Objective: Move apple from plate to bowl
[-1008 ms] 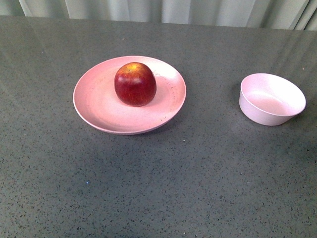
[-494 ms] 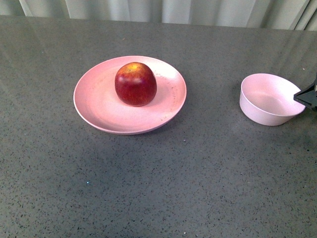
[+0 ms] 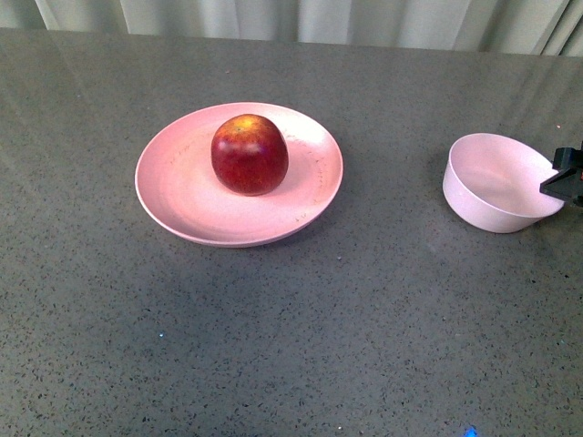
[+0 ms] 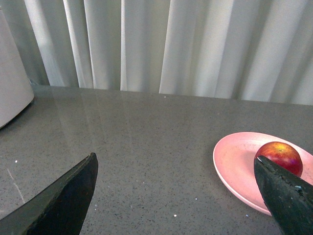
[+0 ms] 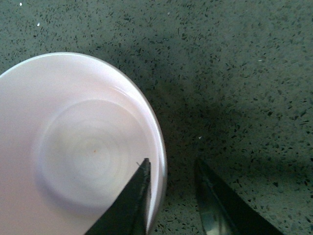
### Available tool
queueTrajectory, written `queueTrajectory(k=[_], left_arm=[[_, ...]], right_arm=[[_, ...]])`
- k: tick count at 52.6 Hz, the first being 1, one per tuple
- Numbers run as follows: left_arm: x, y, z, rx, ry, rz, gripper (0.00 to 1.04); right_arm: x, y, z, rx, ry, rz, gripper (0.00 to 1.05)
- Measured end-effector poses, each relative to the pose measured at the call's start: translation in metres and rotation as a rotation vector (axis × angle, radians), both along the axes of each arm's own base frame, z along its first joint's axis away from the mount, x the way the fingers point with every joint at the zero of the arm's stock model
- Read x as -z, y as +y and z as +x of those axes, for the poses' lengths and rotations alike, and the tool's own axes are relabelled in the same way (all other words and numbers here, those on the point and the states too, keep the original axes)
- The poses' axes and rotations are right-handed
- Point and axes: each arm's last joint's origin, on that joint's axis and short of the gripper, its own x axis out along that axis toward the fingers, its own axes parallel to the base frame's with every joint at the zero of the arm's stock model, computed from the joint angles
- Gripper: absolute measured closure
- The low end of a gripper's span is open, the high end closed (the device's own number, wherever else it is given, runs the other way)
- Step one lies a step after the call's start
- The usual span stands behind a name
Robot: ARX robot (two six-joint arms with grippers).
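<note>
The round dark-red apple (image 3: 250, 153) lies on the wide salmon-pink plate (image 3: 182, 196). The small pale pinkish-white bowl (image 3: 496, 182) stands well apart at its 3 o'clock on the grey bench (image 3: 291, 319). The right gripper (image 5: 172, 164) has narrow jaws astride the bowl's 3 o'clock rim; I think they should close gently, or it tips. The left gripper (image 4: 174, 159) has wide, empty jaws.

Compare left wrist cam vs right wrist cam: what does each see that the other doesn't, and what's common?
Left wrist only: the apple sitting on the plate, the curtain, a pale curved object, and the left gripper with jaws wide apart. Right wrist only: the bowl from above, empty, with the right gripper straddling its rim, one finger inside and one outside, with a gap showing. Both: the grey speckled table.
</note>
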Motion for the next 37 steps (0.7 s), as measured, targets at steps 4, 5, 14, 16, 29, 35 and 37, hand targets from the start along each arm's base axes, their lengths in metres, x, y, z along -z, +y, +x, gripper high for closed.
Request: queueTrajectory(k=[4, 5, 14, 16, 29, 35, 37], left_arm=[[0.000, 0.000, 0.000, 0.000, 0.000, 0.000, 0.09], [0.000, 0.000, 0.000, 0.000, 0.000, 0.000, 0.09], [0.000, 0.000, 0.000, 0.000, 0.000, 0.000, 0.09], [0.000, 0.000, 0.000, 0.000, 0.000, 0.000, 0.09], [0.000, 0.000, 0.000, 0.000, 0.000, 0.000, 0.09], [0.000, 0.000, 0.000, 0.000, 0.000, 0.000, 0.09], [0.000, 0.000, 0.000, 0.000, 0.000, 0.000, 0.09]], right_arm=[[0.001, 0.002, 0.003, 0.001, 0.011, 0.007, 0.89], [0.001, 0.003, 0.004, 0.003, 0.015, 0.011, 0.93], [-0.003, 0.008, 0.010, 0.005, 0.022, 0.028, 1.03], [-0.003, 0.009, 0.011, 0.006, 0.027, 0.033, 1.03], [-0.009, 0.030, 0.018, -0.024, 0.029, 0.045, 1.03], [-0.012, 0.042, 0.023, -0.045, 0.024, 0.043, 1.03], [-0.012, 0.047, 0.025, -0.053, 0.026, 0.045, 1.03]])
